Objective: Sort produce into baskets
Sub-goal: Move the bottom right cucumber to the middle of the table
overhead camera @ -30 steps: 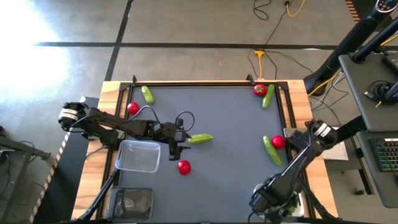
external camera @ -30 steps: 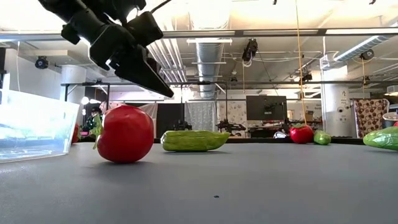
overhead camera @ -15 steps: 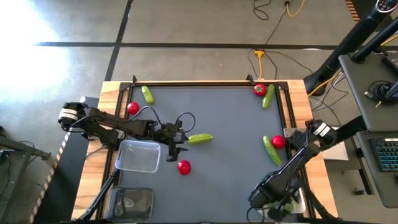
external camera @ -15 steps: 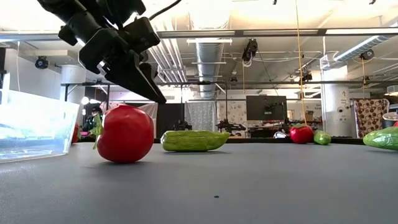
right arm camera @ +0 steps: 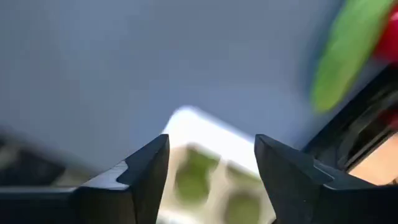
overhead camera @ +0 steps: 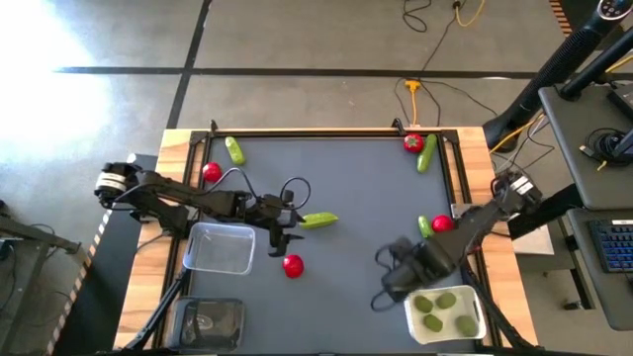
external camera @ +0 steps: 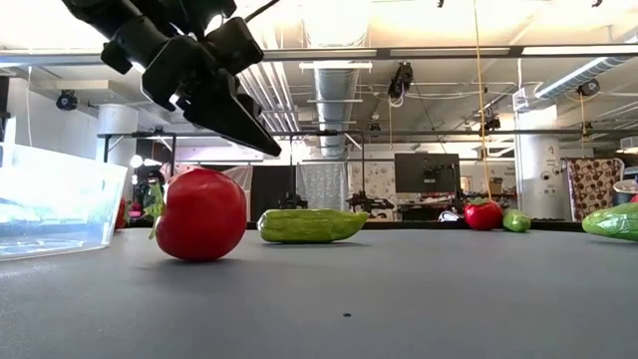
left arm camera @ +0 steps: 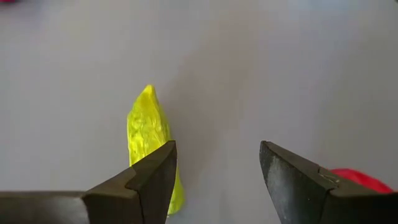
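My left tool (overhead camera: 281, 240) hangs released over the tabletop (overhead camera: 356, 188), cucumber (overhead camera: 318, 221) at its 2 o'clock; my right tool (overhead camera: 381, 293) gapes empty, white basket (overhead camera: 445, 311) at its 4 o'clock

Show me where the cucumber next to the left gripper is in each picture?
High view: the cucumber lies mid-table, just right of the left gripper.
Low view: centre, lying flat behind and to the right of the big tomato.
Left wrist view: yellow-green, beside one of that gripper's fingers.
Right wrist view: not in it.
Shared landmark: that tomato, a red edge in the left wrist view too.
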Motion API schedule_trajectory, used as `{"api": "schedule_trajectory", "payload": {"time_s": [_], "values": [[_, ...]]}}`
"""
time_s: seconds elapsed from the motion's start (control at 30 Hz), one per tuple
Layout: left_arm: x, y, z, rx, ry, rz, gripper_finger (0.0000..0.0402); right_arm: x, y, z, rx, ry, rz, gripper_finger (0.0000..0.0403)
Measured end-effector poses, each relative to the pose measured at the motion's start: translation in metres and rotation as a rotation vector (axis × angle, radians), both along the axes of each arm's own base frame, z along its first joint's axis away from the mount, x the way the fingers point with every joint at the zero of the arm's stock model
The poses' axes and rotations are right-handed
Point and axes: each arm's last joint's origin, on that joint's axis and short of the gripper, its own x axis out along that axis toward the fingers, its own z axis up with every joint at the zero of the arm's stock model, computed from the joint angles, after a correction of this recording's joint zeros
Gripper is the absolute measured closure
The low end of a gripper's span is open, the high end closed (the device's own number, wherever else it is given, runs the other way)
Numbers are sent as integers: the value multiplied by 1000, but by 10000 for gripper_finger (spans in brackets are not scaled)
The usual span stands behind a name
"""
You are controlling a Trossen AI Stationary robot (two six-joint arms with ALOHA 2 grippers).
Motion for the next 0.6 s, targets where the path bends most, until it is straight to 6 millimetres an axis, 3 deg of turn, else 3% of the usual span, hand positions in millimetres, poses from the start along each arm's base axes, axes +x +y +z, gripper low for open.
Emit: {"api": "schedule_trajectory", "payload": {"time_s": [0.17,0.33,0.6], "values": [[1,0,-7,-47,41,34,189,8,-41,-16,-49,65,-64,185],[-2,-1,-8,-65,69,17,189,2,-74,-52,69,252,-82,158],[-12,0,-7,-53,142,2,189,-36,-85,-100,177,504,-118,108]]}}
